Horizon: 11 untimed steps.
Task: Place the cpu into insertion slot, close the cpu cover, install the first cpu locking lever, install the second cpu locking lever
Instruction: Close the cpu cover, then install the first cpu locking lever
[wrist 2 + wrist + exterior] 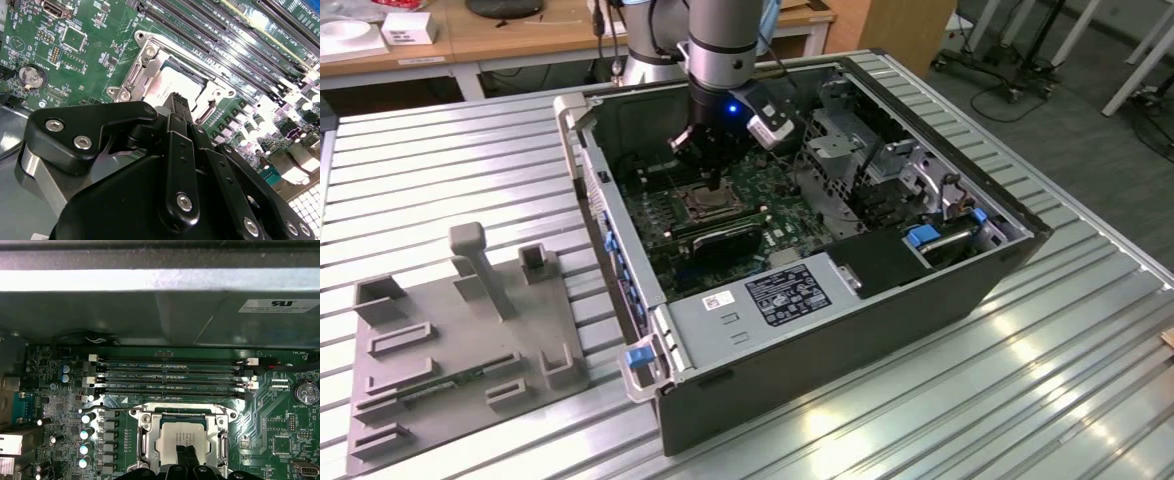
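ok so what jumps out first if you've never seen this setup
The arm reaches down into the open computer case, its gripper over the green board. In the first wrist view its closed fingertips sit right over the pale cpu, framed by the silvery cpu cover.

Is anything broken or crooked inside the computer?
Nothing stands out. The cpu lies flat and square, and the cpu cover sits level around it like a frame. The gripper hangs right over the chip with its fingers pressed together.
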Tool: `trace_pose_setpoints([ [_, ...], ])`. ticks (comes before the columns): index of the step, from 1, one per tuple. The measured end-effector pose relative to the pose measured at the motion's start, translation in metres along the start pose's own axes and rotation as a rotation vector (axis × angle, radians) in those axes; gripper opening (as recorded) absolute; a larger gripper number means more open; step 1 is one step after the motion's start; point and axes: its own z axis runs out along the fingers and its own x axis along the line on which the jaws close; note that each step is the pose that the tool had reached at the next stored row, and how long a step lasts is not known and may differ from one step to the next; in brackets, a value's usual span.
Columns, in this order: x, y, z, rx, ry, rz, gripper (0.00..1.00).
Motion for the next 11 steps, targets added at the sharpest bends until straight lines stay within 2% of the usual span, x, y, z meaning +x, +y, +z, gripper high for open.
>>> trace_pose_setpoints([
  [11,0.0018,-0.0012,-0.0003,-0.0001,-0.0002,0.000,0.11],
])
